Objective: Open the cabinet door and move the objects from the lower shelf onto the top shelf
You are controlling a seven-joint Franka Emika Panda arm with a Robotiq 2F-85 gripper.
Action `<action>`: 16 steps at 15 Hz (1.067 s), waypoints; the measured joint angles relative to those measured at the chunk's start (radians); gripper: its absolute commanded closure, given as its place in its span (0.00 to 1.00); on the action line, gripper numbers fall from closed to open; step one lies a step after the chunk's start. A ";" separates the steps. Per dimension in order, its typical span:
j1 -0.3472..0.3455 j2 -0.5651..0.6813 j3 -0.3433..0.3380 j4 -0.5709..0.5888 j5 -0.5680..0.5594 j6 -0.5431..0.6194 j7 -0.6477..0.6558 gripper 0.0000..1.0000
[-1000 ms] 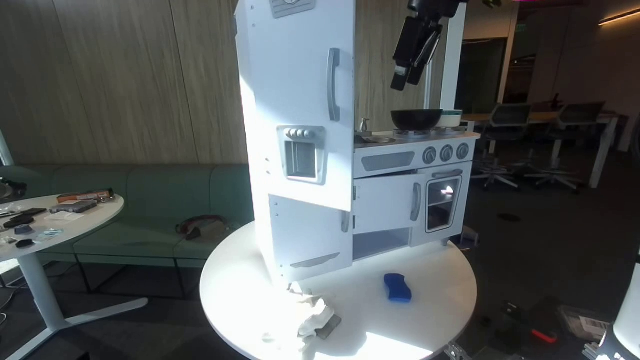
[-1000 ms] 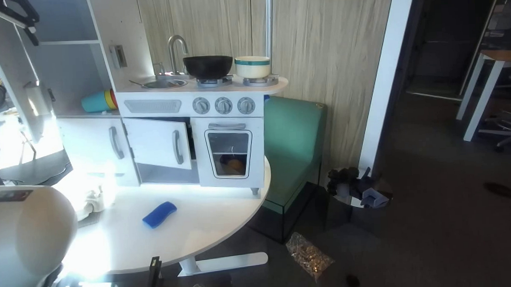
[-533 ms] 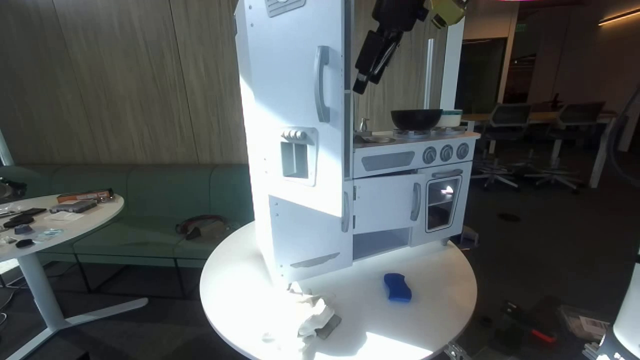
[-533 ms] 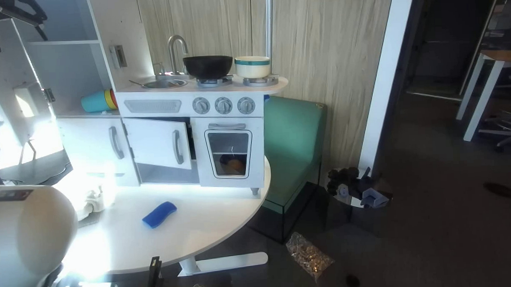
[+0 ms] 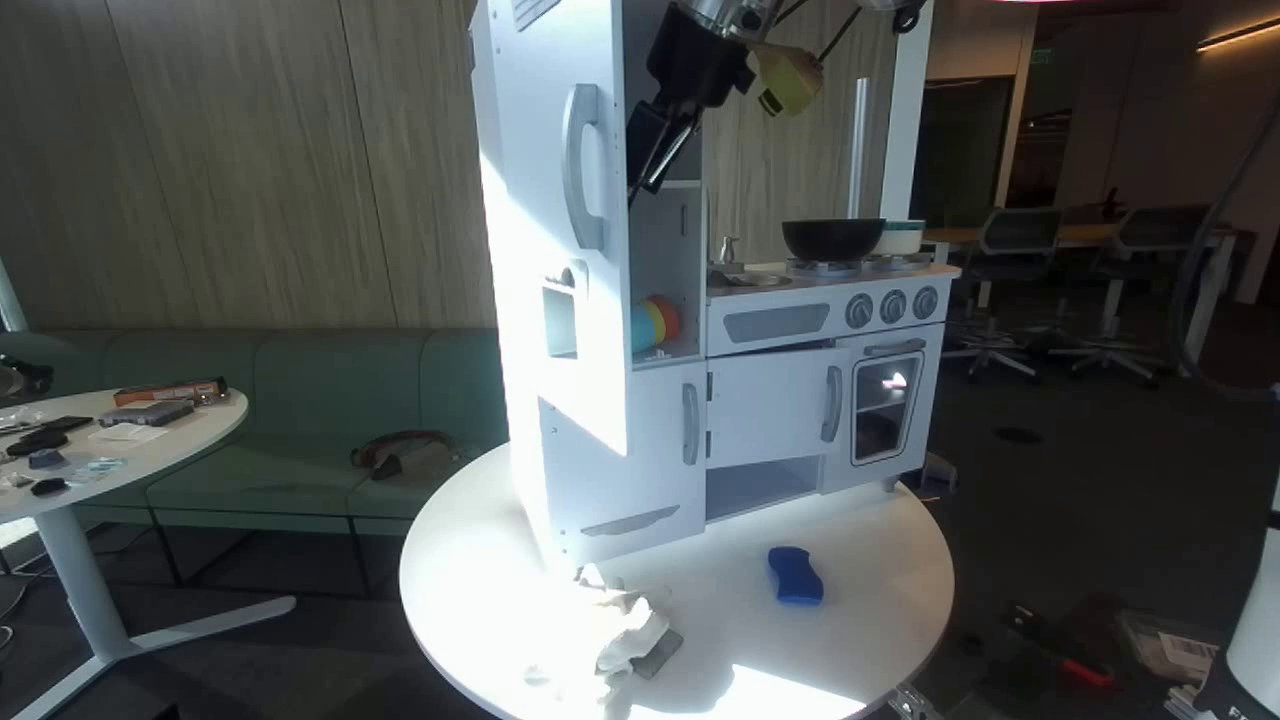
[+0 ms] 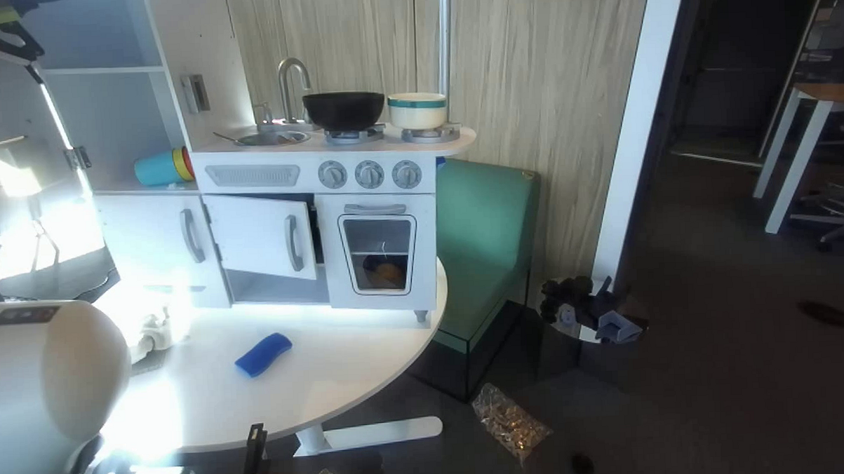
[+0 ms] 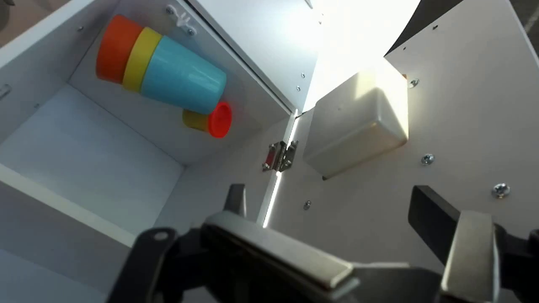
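Cabinet door (image 5: 545,210) standing open. Tool (image 7: 330,206) unclenched, jaws well parted, at the door's inner side; whether it touches the door cannot be confirmed. On the lower shelf (image 7: 257,105), a nested stack of blue, yellow and orange cups (image 7: 181,78) lies on its side, a smaller red-and-yellow piece (image 7: 214,120) just beside it. Blue sponge (image 5: 797,577) lies on the table (image 5: 880,590).

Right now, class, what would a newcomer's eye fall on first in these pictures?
Likely the nested orange, yellow and blue cups, lying on the lower shelf. Next, perhaps, the open gripper near the open cabinet door. The blue sponge stands out on the white table.
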 measured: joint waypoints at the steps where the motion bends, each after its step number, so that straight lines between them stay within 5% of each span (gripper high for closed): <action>1: 0.012 0.009 0.004 0.002 0.008 0.016 0.000 0.00; 16: 0.030 0.272 0.063 0.142 0.016 0.104 0.002 0.00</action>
